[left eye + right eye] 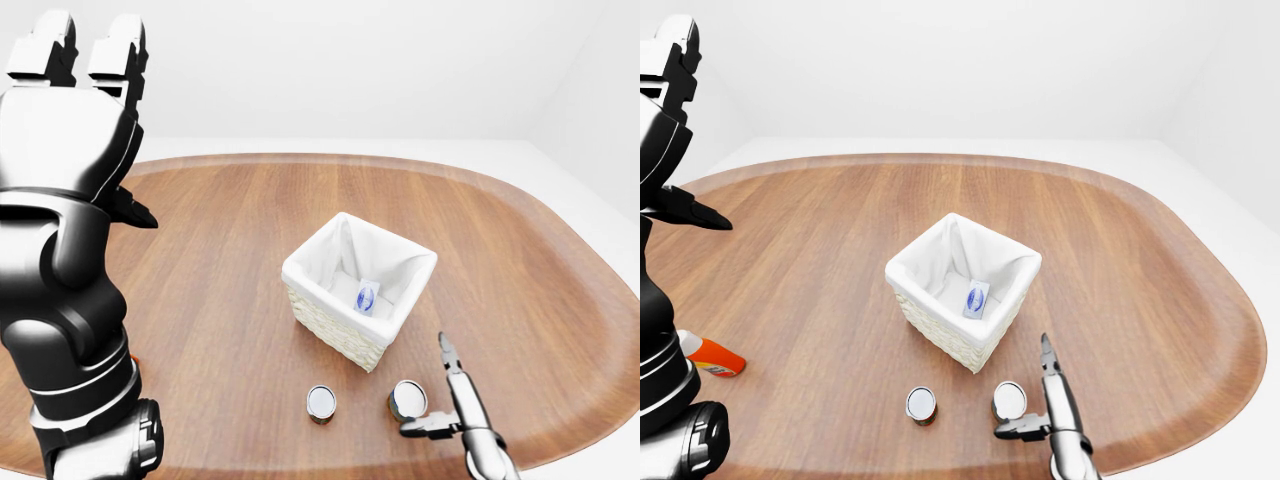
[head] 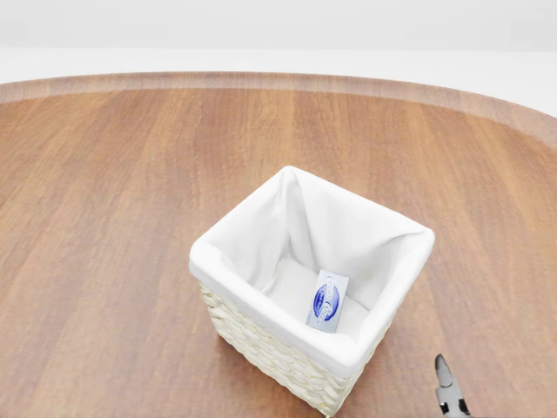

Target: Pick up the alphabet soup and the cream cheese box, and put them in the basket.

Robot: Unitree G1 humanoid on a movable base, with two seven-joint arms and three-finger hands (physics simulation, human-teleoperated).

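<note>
Nearest the robot, below the basket (image 1: 345, 335) in the left-eye view, the right robot hand (image 1: 440, 405) stands open, one finger pointing up toward the basket and another reaching left to the rim of a can (image 1: 407, 400) (presumably the alphabet soup; its label does not show). A second can (image 1: 321, 403) stands on the table (image 1: 220, 300) to the left, apart from the first. Inside the basket the cream cheese box (image 1: 366, 296) leans on the white liner. An orange bottle (image 1: 710, 355) lies far left of the basket. The left robot hand (image 1: 85, 60) is raised, fingers extended, holding nothing. Risk: a one-sided finger contact could tip or roll the can away, or the wrong can could be taken.
</note>
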